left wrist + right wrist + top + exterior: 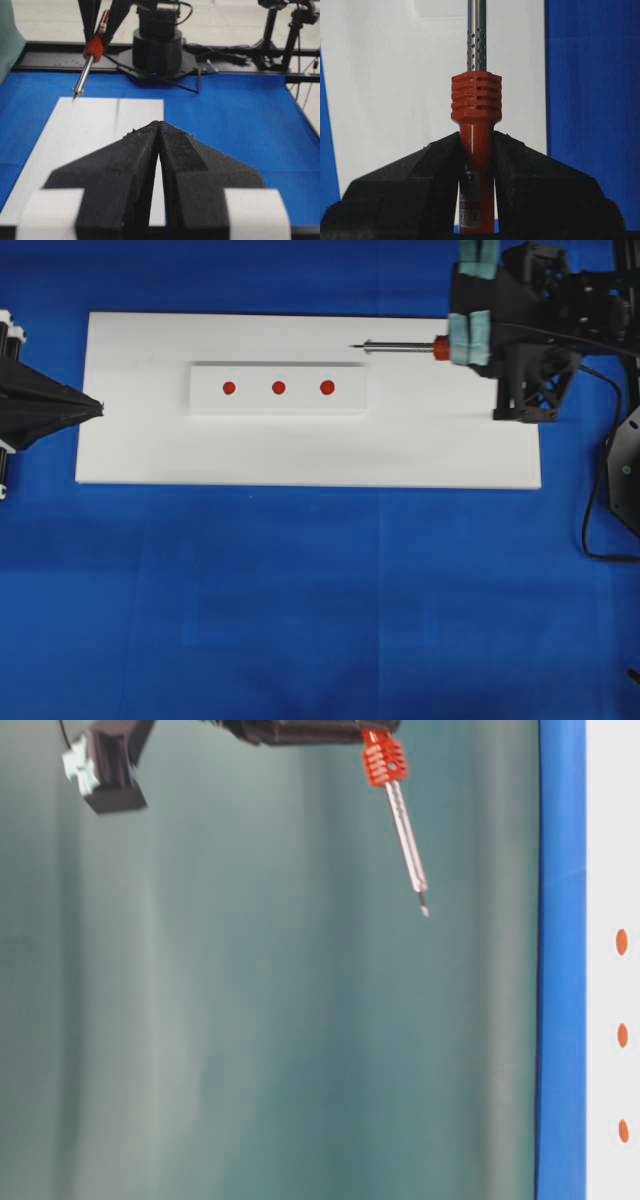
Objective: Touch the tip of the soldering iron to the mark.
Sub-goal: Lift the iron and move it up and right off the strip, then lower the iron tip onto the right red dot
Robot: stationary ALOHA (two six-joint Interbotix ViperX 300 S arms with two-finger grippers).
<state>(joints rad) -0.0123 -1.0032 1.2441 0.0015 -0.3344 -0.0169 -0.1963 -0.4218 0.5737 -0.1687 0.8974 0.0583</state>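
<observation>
My right gripper (462,338) (477,139) is shut on the red-orange handle of the soldering iron (400,347) (476,100). The iron points left, its dark tip (354,346) (424,908) tilted down in the air over the white board's far edge. The mark (278,388) (622,1035) is the middle red dot on the white block (250,402). The tip shows just beyond the block, near its right end, apart from it. My left gripper (96,408) (158,125) is shut and empty at the board's left edge; the iron (88,62) shows far ahead of it.
The block lies on a flat white board (300,455) on a blue mat (300,600). Outer red dots (229,388) (327,387) flank the mark. A black cord (598,490) loops at the right beside the right arm's base (157,45).
</observation>
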